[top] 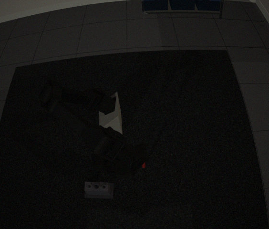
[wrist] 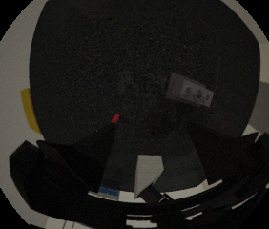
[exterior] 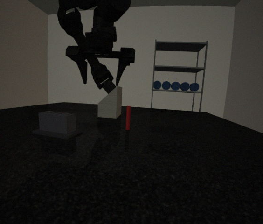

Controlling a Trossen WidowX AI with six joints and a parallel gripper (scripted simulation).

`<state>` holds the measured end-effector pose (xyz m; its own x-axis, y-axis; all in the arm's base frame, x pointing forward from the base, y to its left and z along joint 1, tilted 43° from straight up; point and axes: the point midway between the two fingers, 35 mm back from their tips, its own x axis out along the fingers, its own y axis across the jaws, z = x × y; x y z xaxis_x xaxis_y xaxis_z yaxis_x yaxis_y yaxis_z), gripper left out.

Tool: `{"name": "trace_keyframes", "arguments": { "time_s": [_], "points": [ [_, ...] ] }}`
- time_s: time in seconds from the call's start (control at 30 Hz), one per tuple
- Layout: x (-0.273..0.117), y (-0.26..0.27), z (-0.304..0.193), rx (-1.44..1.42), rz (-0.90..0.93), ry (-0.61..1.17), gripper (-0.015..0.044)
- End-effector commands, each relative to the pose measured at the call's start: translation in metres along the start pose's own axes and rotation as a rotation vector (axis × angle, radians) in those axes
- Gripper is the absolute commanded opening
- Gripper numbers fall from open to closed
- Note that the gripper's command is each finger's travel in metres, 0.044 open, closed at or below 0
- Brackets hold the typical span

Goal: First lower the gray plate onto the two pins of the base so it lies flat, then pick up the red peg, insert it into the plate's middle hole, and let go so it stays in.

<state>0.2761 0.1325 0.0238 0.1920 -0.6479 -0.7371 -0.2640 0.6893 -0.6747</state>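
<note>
The gray plate (top: 92, 190) (exterior: 53, 122) (wrist: 193, 98) lies flat on the base (top: 111, 191) (exterior: 51, 134) (wrist: 170, 90). Its three holes face up and the middle one is empty; the pins are hard to make out. The red peg (top: 143, 165) (exterior: 128, 118) (wrist: 115, 118) stands upright right of the base in the exterior view. The arm hides most of it in the top view, and a finger hides much of it in the wrist view. My gripper (exterior: 100, 84) (wrist: 153, 125) is open and empty, pointing down above the table, higher than the peg and left of it in the exterior view.
A pale wedge-shaped block (top: 112, 122) (exterior: 107, 108) (wrist: 146, 172) stands behind the peg and plate, with a dark arm part meeting its top. A shelf rack (exterior: 179, 69) with several blue cylinders (exterior: 175, 85) stands far back. Something yellow (wrist: 30, 112) shows beyond the table edge.
</note>
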Motion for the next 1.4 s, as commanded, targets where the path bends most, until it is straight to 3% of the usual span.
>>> {"name": "trace_keyframes", "arguments": {
  "time_s": [0.0,0.4,0.97,1.37],
  "points": [
    [0.003,0.055,-0.033,0.680,0.006,0.021,0.0440],
    [0.004,0.082,-0.049,1.242,-0.008,0.028,0.0440],
    [0.004,0.086,-0.051,1.242,-0.008,0.028,0.0440],
    [0.046,0.085,-0.052,1.243,-0.009,0.027,0.0440]
  ]
}}
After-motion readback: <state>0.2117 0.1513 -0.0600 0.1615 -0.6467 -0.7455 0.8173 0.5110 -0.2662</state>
